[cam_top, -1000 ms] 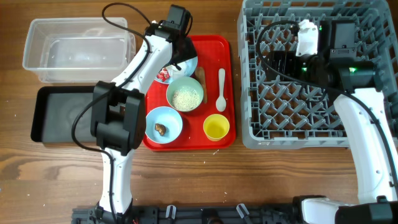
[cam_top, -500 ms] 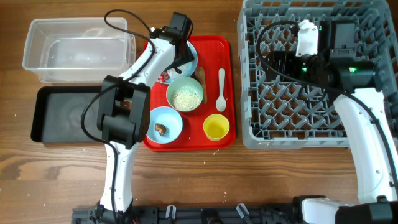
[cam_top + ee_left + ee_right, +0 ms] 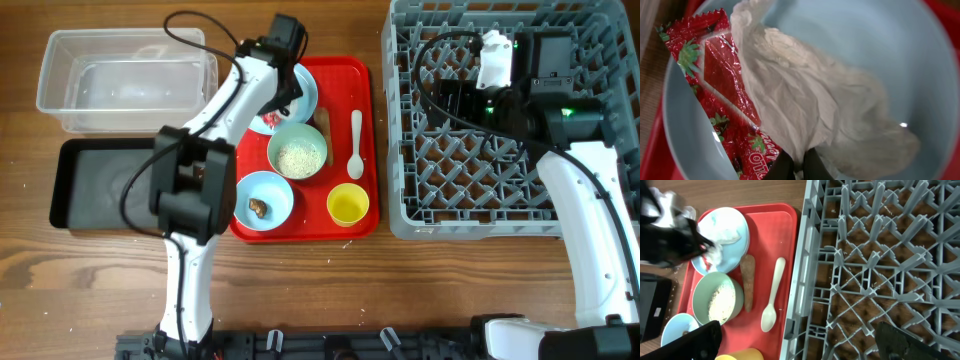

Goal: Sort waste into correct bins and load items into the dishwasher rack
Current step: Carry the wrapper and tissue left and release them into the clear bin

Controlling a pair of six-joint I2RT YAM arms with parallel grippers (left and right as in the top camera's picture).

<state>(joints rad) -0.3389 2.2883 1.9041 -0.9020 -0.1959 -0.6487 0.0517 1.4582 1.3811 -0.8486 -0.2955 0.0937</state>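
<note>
The grey rack (image 3: 450, 190), clear tub (image 3: 60, 100) and black tray (image 3: 100, 190) sit on the wooden table (image 3: 400, 290), with the right gripper (image 3: 802, 340) spread wide above the rack. On the red tray (image 3: 340, 100), the plate (image 3: 920, 60) holds a red wrapper (image 3: 720, 75) and the napkin (image 3: 805, 100), which the left gripper (image 3: 794, 167) pinches. The mint bowl (image 3: 272, 150) holds crumbs (image 3: 299, 157), the blue bowl (image 3: 278, 188) a brown lump (image 3: 259, 206).

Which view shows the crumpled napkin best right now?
Left wrist: the crumpled napkin fills the frame, pinched by the left gripper over the red wrapper. Right wrist shows a small white patch; overhead, the left arm hides it.

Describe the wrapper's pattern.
The wrapper is red, printed with strawberries and green leaves; clearest in the left wrist view.
</note>
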